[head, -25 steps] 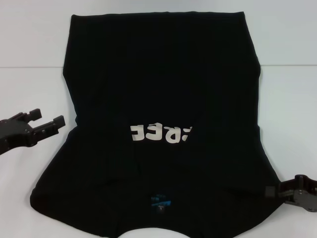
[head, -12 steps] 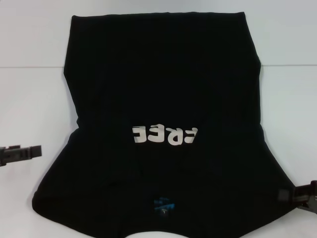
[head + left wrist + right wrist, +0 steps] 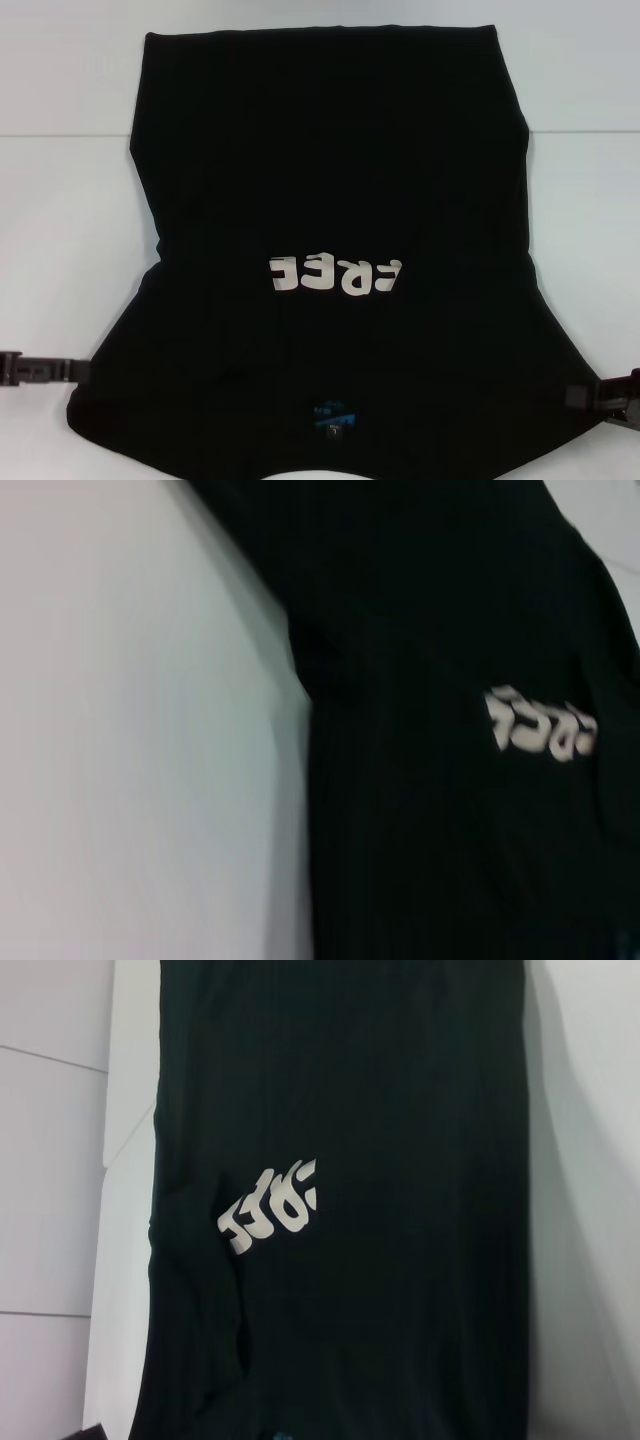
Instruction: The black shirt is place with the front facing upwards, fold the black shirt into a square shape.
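The black shirt (image 3: 330, 180) lies flat on the white table, collar end nearest me, with its white "FREE" letters (image 3: 335, 272) upside down and a small blue neck label (image 3: 333, 410) below them. My left gripper (image 3: 45, 370) is moving above the table, its tip over the shirt's left sleeve edge. At the right sleeve edge is my right gripper (image 3: 600, 395), its tip over the cloth. The left wrist view shows the black shirt (image 3: 430, 830) and its letters beside bare table. The right wrist view also shows the black shirt (image 3: 380, 1110) with its letters.
The white table (image 3: 60, 220) extends on both sides of the shirt, and a seam line crosses it at the far end. A white wall or panel (image 3: 50, 1160) shows beyond the table in the right wrist view.
My left gripper has dropped from mid-left down to the left sleeve edge and turned edge-on. The right gripper has slid slightly outward and nearer to me.
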You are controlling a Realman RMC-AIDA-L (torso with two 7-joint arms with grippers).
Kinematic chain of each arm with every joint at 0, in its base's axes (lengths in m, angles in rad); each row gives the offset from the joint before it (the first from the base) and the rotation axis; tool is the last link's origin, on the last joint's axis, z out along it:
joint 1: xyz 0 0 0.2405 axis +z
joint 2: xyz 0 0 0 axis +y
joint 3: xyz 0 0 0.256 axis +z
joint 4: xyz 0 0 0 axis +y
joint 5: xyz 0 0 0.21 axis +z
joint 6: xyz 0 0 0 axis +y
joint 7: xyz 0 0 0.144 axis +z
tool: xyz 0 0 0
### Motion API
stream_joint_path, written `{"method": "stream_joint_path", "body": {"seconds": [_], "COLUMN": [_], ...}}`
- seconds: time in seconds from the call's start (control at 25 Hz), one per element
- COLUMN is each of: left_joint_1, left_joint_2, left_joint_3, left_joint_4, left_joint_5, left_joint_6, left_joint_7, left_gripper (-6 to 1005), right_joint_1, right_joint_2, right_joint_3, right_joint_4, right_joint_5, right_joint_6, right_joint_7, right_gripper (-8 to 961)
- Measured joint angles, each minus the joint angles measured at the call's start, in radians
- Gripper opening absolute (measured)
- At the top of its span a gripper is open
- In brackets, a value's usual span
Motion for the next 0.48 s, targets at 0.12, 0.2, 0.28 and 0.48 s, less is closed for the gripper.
{"method": "stream_joint_path", "body": {"seconds": [0.12,0.2,0.28,0.48], "left_joint_1": [-0.007,-0.009,-0.01,-0.017], "left_joint_2": [0.002,0.004,0.004,0.002], "left_joint_3": [0.005,0.014,0.025,0.038], "left_joint_4": [-0.009,-0.018,-0.025,-0.061], "left_joint_5": [0.026,0.037,0.044,0.057], "left_joint_6": [0.014,0.024,0.027,0.011], "left_joint_7": [-0.005,-0.008,-0.01,-0.009], "left_gripper": [878,877,877,877], "right_joint_1": [0.0,0.0,0.0,0.002], "right_joint_2": [0.001,0.003,0.004,0.005], "right_joint_3": [0.0,0.001,0.001,0.002], "right_joint_4": [0.003,0.003,0.003,0.004], "right_joint_5": [0.0,0.0,0.0,0.0], "right_joint_6": [-0.002,-0.003,-0.003,-0.003], "right_joint_7": [-0.01,-0.015,-0.02,-0.028], "right_gripper": [64,64,64,64]}}
